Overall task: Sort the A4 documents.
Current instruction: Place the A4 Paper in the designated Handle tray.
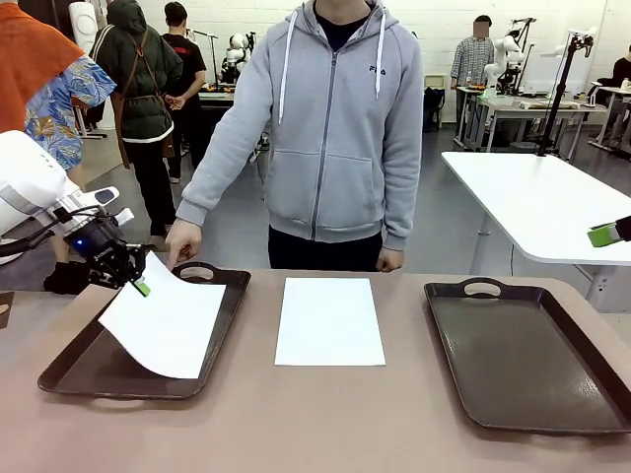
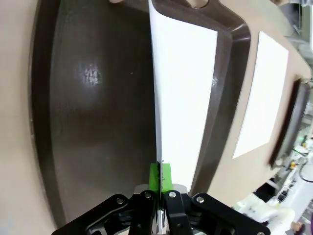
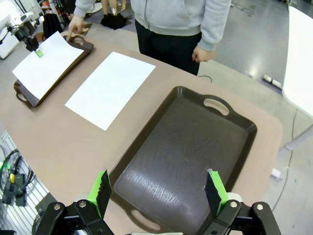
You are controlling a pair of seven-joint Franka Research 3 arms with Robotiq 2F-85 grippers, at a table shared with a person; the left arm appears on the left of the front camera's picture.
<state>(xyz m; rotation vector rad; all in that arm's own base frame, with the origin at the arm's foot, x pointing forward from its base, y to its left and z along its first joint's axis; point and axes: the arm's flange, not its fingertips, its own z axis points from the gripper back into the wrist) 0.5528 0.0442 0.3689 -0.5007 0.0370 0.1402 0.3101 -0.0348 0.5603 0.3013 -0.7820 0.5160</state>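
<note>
Grips one A4 document [image 1: 168, 325] by the middle of a long edge in the clenched left end effector [image 1: 141, 287], slanting it down over the left tray [image 1: 69, 379]. Cannot confirm contact between the sheet's lower edge and the tray. Finds a second A4 document [image 1: 329, 321] flat on the surface [image 1: 296, 424] between the two trays. Holds the right end effector [image 3: 159, 188] spread wide and empty above the right tray [image 3: 186, 156].

Risks creasing or tearing the thin sheet at the pinched edge, given any sideways pull against a dragging lower edge. Risks a poor landing too: released from this tilt, likely to slide and hang over the rim instead of lying flat inside. Risks a brush with the person's hand [image 1: 182, 241], resting at the tray's far handle, near the held edge.

Shows, from the left wrist, the green pads [image 2: 166, 178] shut on the sheet's edge, too small to read from the front. Shows, from the right wrist, the open jaws and the bare floor of the right tray. Catches, from the front, a green-padded fingertip at the right edge, too little to judge the gap. Shows, from the front, the sheet's lift and curl, lost in the left wrist's edge-on look.
</note>
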